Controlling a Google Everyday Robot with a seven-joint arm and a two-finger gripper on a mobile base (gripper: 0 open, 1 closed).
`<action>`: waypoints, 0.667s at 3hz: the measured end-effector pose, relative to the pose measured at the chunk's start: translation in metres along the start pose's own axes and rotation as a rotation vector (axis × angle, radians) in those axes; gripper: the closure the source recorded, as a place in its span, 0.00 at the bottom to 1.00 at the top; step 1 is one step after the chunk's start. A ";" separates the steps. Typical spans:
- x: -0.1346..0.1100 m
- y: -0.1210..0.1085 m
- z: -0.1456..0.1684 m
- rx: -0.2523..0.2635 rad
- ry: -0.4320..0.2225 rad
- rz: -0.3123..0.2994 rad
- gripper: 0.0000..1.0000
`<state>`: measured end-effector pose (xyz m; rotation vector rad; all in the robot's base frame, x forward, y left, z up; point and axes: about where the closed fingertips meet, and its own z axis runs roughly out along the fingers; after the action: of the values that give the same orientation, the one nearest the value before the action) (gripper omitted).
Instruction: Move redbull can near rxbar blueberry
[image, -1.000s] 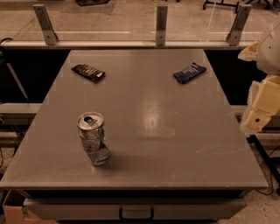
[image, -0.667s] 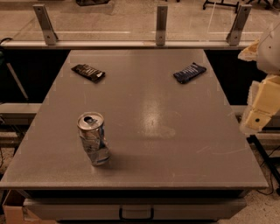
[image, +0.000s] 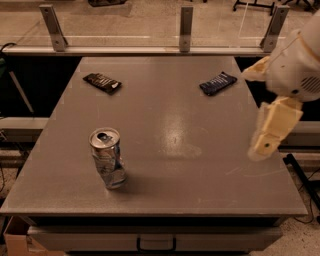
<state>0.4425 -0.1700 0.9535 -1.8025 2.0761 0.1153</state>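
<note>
The redbull can (image: 107, 157), silver with a dented body and a pull-tab top, stands upright on the front left of the grey table (image: 170, 100). The rxbar blueberry (image: 218, 83), a flat navy-blue wrapped bar, lies at the back right of the table. My gripper (image: 272, 127), cream coloured, hangs above the table's right edge, below the white arm housing (image: 297, 65). It is far to the right of the can, in front of the blue bar, and holds nothing.
A dark brown wrapped bar (image: 102, 82) lies at the back left. A glass barrier on metal posts (image: 185, 27) runs along the far edge. A drawer handle (image: 156, 245) sits under the front edge. A cardboard box (image: 15, 240) is on the floor at the lower left.
My arm and gripper have moved a little to the left, in over the table's right edge. The can and both bars have not moved.
</note>
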 end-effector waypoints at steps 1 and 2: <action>-0.049 0.026 0.033 -0.111 -0.154 -0.089 0.00; -0.105 0.056 0.059 -0.195 -0.307 -0.192 0.00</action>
<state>0.4123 -0.0435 0.9242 -1.9444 1.7202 0.5232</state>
